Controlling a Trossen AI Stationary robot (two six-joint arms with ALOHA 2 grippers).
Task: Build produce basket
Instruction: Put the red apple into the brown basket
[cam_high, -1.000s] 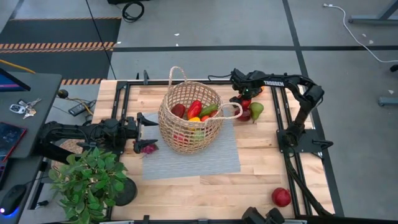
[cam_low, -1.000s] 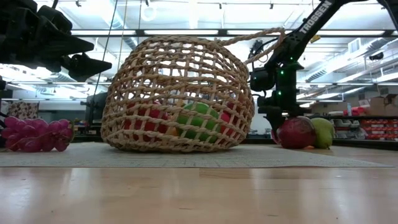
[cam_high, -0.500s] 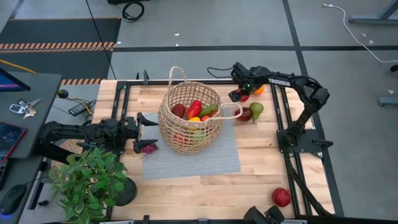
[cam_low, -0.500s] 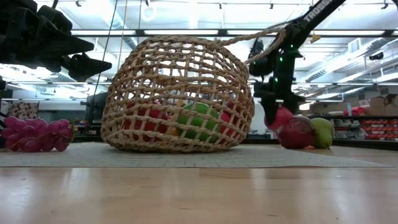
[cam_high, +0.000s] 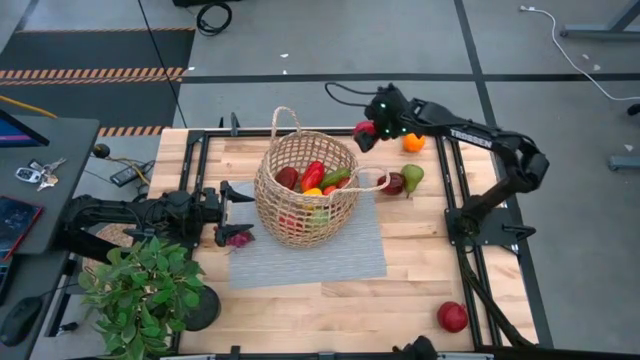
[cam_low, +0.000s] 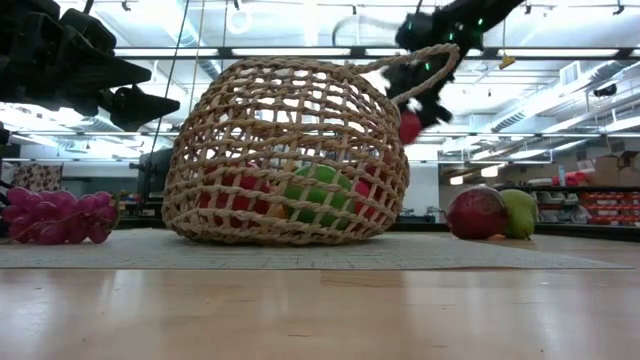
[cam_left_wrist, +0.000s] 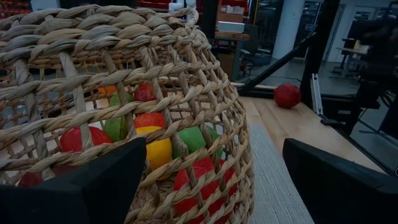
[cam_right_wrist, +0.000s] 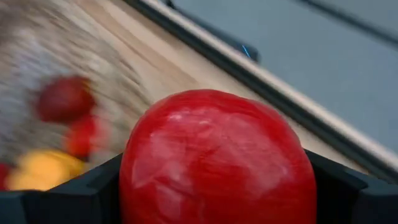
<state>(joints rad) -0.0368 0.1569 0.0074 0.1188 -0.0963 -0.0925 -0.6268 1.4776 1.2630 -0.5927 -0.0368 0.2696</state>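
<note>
Your right gripper (cam_high: 366, 131) is clamped on a red apple (cam_right_wrist: 217, 162), held in the air just beyond the far rim of the wicker basket (cam_high: 303, 190), which sits on the grey mat (cam_high: 310, 258) already part-filled with produce. Carry the apple over the centre of the opening, clear of the loop handle (cam_high: 372, 180), and lower before you release, or it may roll off. Your left gripper (cam_high: 233, 197) waits beside the basket, jaws wide and empty.
</note>
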